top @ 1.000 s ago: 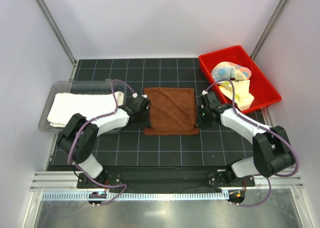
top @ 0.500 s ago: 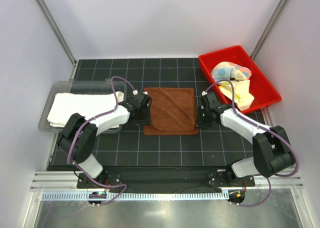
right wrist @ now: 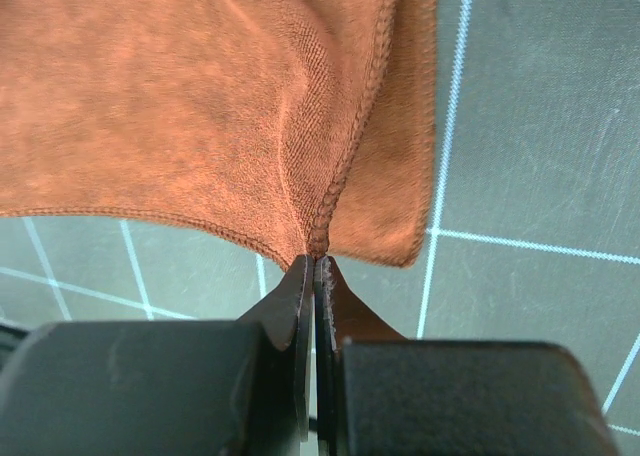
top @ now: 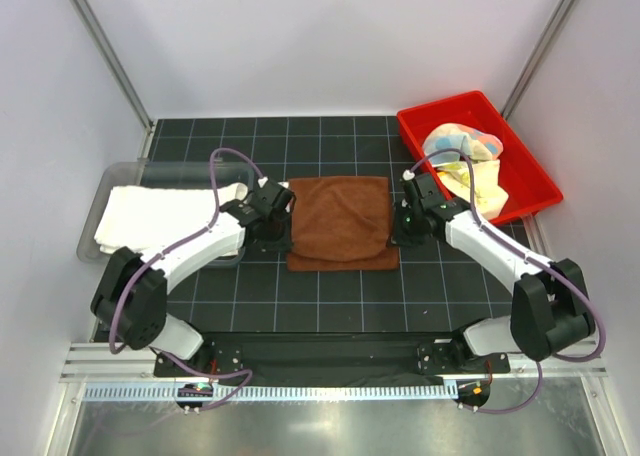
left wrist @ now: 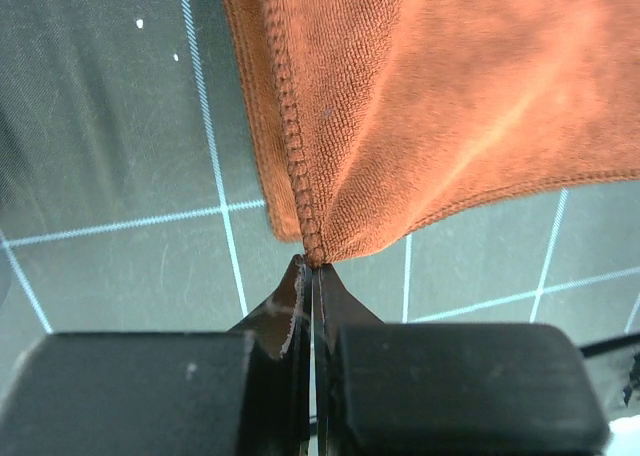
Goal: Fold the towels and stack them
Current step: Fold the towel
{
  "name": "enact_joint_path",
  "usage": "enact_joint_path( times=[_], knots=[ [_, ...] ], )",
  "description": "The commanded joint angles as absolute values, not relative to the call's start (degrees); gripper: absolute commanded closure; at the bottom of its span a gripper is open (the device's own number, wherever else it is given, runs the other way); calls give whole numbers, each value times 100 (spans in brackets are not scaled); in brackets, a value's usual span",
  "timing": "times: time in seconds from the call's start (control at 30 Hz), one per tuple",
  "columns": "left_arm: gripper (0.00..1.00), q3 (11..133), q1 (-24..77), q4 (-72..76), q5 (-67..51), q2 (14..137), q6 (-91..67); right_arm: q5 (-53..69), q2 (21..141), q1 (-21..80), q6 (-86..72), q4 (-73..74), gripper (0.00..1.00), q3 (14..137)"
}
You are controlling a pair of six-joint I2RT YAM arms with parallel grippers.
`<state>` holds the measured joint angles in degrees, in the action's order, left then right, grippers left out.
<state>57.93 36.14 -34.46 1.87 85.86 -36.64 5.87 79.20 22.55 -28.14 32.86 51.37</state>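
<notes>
**Two grippers, one brown towel, both pairs of jaws clamped on it**

Nearest, along the bottom of the overhead view: two arm bases side by side at the edge of one black gridded mat (top: 330, 296). Further up, at mid-frame: one brown towel (top: 340, 221) spread on the mat, with an arm on either side. At its left edge, the left gripper (left wrist: 311, 266), jaws closed tight on the stitched hem, cloth puckered up into the pinch. At its right edge, the right gripper (right wrist: 316, 261), likewise closed on the hem, close to a corner. At mid-left of the frame: one clear tray (top: 130, 168), with one cream-white towel (top: 160, 216) laid along it. Farthest, at upper right: one red bin (top: 528, 188) with two cloths heaped inside and touching, one pastel multicoloured towel (top: 455, 141) toward the back, one yellow towel (top: 485, 188) in front of it. Four towels in all; print on the yellow one too small to make out
</notes>
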Motion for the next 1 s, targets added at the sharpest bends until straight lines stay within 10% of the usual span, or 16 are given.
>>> enact_joint_path(
  times=[0.0, 0.97],
  knots=[
    [100, 5916, 3709, -3779, 106, 8192, -3498, 843, 7550, 2294, -2725, 3542, 99, 5388],
    [100, 4860, 3920, -2813, 18, 9123, -3735, -79, 7796, 2285, -2821, 3015, 99, 4026]
  ],
)
